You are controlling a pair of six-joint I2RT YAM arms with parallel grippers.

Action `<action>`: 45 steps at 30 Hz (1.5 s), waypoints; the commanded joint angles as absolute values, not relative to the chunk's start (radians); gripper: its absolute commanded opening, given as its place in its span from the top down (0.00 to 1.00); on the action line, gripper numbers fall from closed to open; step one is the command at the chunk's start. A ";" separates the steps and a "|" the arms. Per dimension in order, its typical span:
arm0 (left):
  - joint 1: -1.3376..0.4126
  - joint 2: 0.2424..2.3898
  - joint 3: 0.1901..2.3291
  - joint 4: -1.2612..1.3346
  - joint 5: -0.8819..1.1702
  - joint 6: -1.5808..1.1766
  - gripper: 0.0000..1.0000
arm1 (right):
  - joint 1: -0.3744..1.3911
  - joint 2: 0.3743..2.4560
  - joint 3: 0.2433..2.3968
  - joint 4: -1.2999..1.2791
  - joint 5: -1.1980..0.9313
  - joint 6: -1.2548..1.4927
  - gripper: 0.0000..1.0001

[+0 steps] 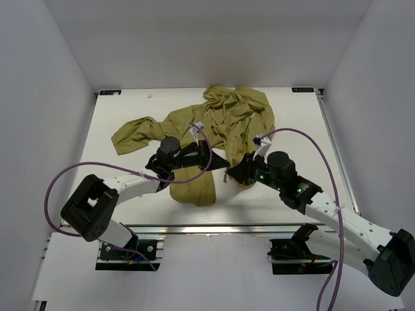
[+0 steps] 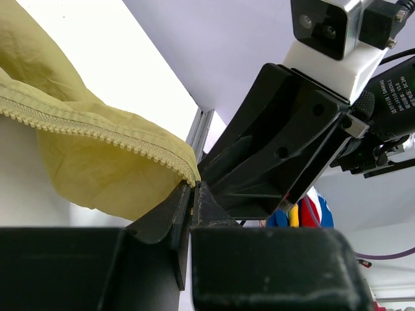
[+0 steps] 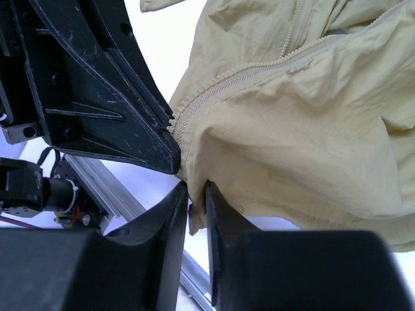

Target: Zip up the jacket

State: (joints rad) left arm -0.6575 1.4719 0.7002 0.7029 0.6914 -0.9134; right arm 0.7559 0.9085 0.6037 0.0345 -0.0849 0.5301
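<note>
Olive jacket (image 1: 227, 120) — bottom edges pinched; left claw (image 2: 192, 191) beside right claw (image 3: 196, 194).

The left gripper (image 1: 219, 162) and right gripper (image 1: 228, 175) crowd together at the near hem of the jacket (image 1: 220, 123), blocking passage between them. Bare table (image 1: 298, 110) right of the jacket leaves room. Walls (image 1: 45, 129) close 3 sides.

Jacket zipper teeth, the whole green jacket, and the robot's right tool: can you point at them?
Wrinkled olive-green fabric jacket (image 1: 227, 116): top view, on its bunched middle.
Pale zipper teeth (image 2: 97, 134): left wrist view, midway along the row.
Black right tool (image 3: 196, 194): right wrist view, between its fingertips.
</note>
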 commanded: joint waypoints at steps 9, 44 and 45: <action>-0.663 1.407 0.724 0.652 0.673 -0.871 0.93 | 0.761 0.876 0.601 0.087 -0.077 0.506 1.00; -0.847 1.391 0.885 -0.475 -0.052 -0.667 0.05 | 0.761 0.818 0.529 -0.146 0.028 0.569 1.00; -0.853 1.410 0.891 -0.488 -0.061 -0.667 0.06 | 0.759 0.819 0.528 -0.147 0.026 0.569 1.00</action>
State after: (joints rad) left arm -0.8345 1.3937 0.8459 -0.4335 0.0162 -0.6731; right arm 0.7559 0.8364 0.5392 -0.1513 0.0002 0.5617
